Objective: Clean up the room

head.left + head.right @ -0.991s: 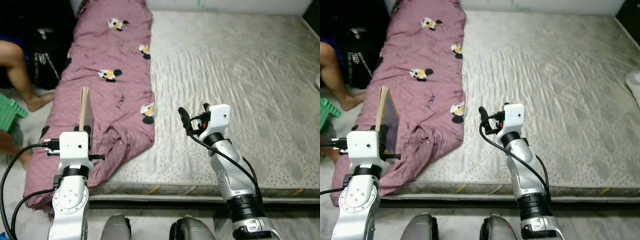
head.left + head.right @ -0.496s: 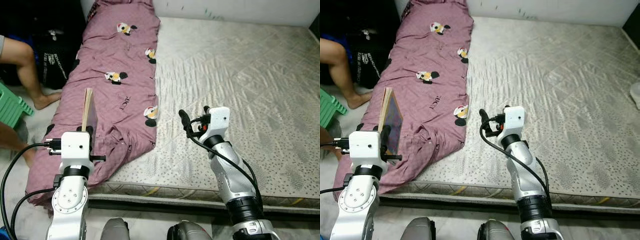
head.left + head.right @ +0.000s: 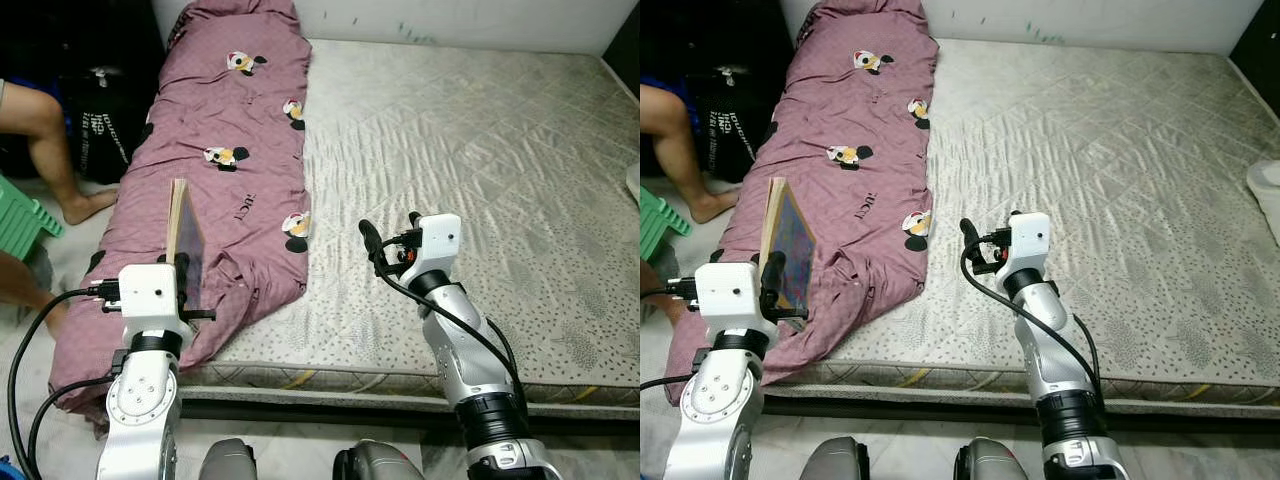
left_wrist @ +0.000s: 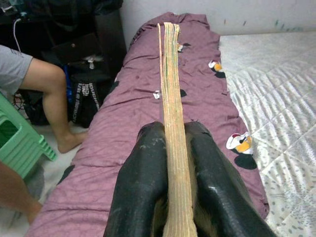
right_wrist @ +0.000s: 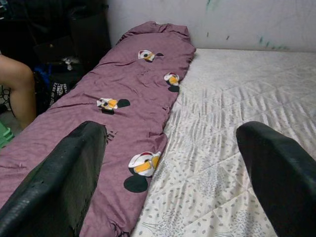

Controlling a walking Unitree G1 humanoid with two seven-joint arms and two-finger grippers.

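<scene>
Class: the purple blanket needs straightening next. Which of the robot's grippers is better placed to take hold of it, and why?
Probably the right gripper: it hovers open and empty over the mattress beside the purple blanket. The left gripper is shut on a book.

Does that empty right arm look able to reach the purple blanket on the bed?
Probably yes: the right gripper is open and empty, and the blanket lies just to its left with bare mattress between.

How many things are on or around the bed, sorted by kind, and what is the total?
Purple blanket: 1
Book held in the left gripper: 1
Mattress: 1
Green stool: 1
Black bag: 1
Total: 5
</scene>
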